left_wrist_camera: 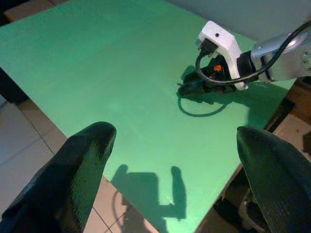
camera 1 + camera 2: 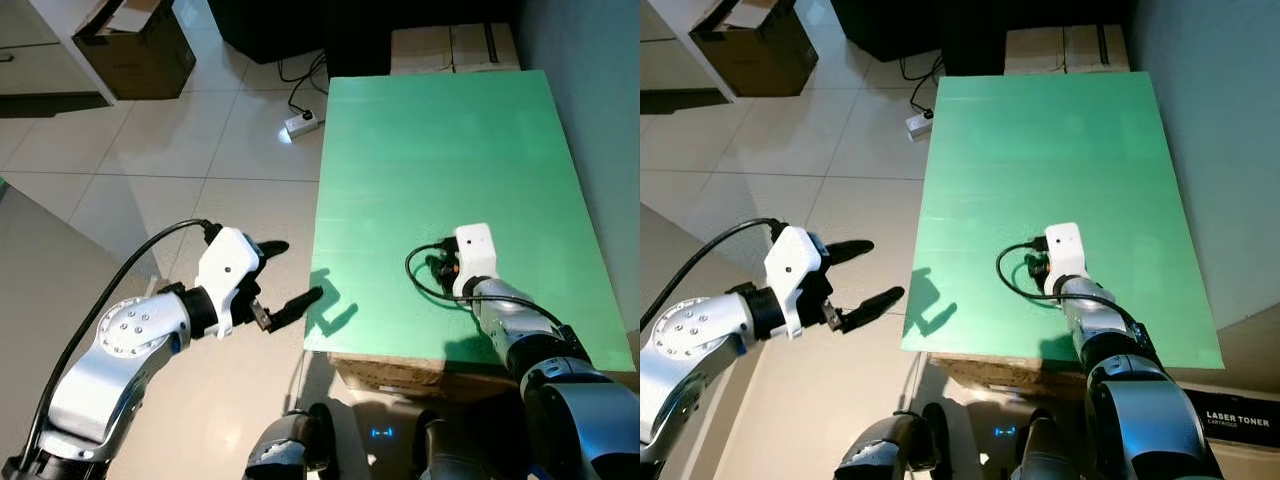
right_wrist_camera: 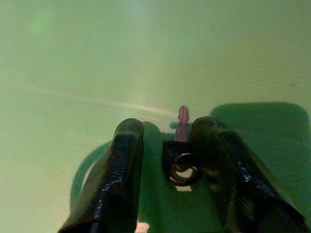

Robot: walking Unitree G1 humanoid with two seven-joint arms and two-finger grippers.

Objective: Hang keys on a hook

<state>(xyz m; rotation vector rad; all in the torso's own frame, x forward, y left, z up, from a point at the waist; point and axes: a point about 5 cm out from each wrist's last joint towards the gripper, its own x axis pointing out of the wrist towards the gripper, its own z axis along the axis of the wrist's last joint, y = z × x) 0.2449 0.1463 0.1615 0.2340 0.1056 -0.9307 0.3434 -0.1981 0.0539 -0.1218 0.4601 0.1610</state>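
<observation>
Down on the green table (image 2: pixel 440 140), right gripper (image 3: pixel 160 145) fingers astride keys (image 3: pixel 181 160).

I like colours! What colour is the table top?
Green table top, clearest in the left eye view.

pale glossy floor tiles (image 2: pixel 180 150) across the left half, catching soft light. green tabletop (image 2: pixel 440 150) at centre to 3 o'clock, resting on cardboard. grey wall (image 2: pixel 600 120) along the right edge. open cardboard box (image 2: pixel 140 50) at 11 o'clock. white power strip (image 2: pixel 302 124) with black cables at 12 o'clock.
</observation>
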